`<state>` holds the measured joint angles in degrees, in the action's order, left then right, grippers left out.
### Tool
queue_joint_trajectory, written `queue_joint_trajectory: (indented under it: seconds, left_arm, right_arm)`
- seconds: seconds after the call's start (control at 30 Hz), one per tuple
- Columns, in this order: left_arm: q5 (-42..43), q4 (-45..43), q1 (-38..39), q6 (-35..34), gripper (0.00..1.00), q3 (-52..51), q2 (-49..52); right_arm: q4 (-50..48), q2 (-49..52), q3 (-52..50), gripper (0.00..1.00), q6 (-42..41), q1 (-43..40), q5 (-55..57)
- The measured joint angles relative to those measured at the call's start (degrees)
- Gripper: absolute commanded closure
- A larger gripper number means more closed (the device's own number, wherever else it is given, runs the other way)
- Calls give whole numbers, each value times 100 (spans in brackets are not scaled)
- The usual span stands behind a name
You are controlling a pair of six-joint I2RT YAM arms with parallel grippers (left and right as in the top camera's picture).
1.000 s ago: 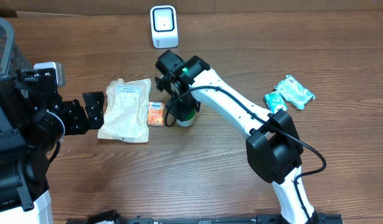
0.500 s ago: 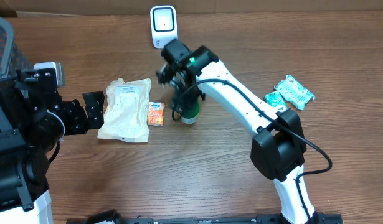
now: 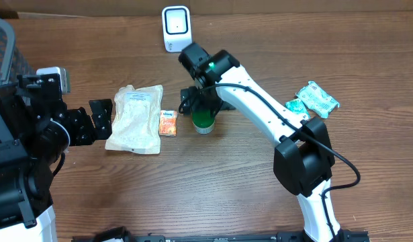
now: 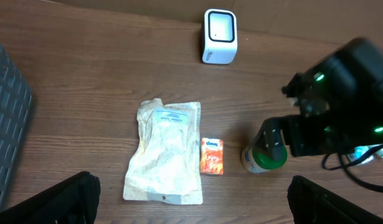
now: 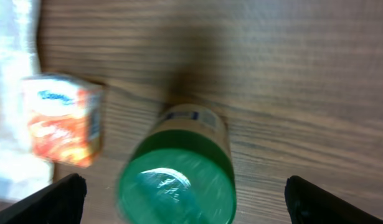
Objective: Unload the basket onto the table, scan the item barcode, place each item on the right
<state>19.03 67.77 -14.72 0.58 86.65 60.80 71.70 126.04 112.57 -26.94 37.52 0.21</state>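
Right gripper (image 3: 203, 103): gapes fully, grips nothing, hangs just above bottle (image 3: 204, 122). Bottle: stands upright on table (image 3: 193, 188), green cap up, apart from both fingers. Just left: tissue pack (image 3: 168, 124), then pouch (image 3: 135, 119). Behind: scanner (image 3: 176, 28). Left gripper (image 3: 102, 118): wide open, empty, beside pouch.

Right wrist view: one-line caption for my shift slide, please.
Right gripper, jaws open, over an upright green-capped bottle beside an orange Kleenex pack on the wooden table.
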Motion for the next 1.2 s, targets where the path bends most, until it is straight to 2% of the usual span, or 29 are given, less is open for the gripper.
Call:
queue_joint_trajectory:
  seconds: [0.13, 0.33, 0.43, 0.57, 0.63, 0.73, 0.8, 0.9, 1.03, 1.1, 1.2]
  left_arm:
    - [0, -2, 0, 2, 1, 0, 0]
    - [0, 0, 0, 0, 0, 0, 0]
    - [0, 0, 0, 0, 0, 0, 0]
    - [0, -2, 0, 0, 1, 0, 0]
    - [0, 0, 0, 2, 1, 0, 0]
    - [0, 0, 0, 0, 0, 0, 0]
    - [0, 0, 0, 0, 1, 0, 0]
    - [0, 0, 0, 2, 0, 0, 0]
    - [0, 0, -2, 0, 1, 0, 0]
    - [0, 0, -2, 0, 0, 0, 0]
    - [0, 0, 0, 0, 0, 0, 0]
  right_arm:
    - [-208, 0, -396, 12, -341, 0, -2]
    - [-203, 0, -446, 33, -505, -2, -39]
    - [-184, 0, -437, 37, -339, -2, -35]
    - [-59, 0, -354, 36, 214, -2, -35]
    - [33, 2, -234, 31, 702, -2, -33]
    - [201, 2, 109, 29, 1832, -2, -31]
    - [326, 0, 367, 28, 2898, -2, -24]
    - [549, -4, 459, 21, 4647, -2, -13]
    - [669, -4, 459, 21, 6730, -2, -15]
    - [581, -4, 459, 20, 7388, -2, -11]
    - [334, -4, 459, 17, 7674, -4, -42]
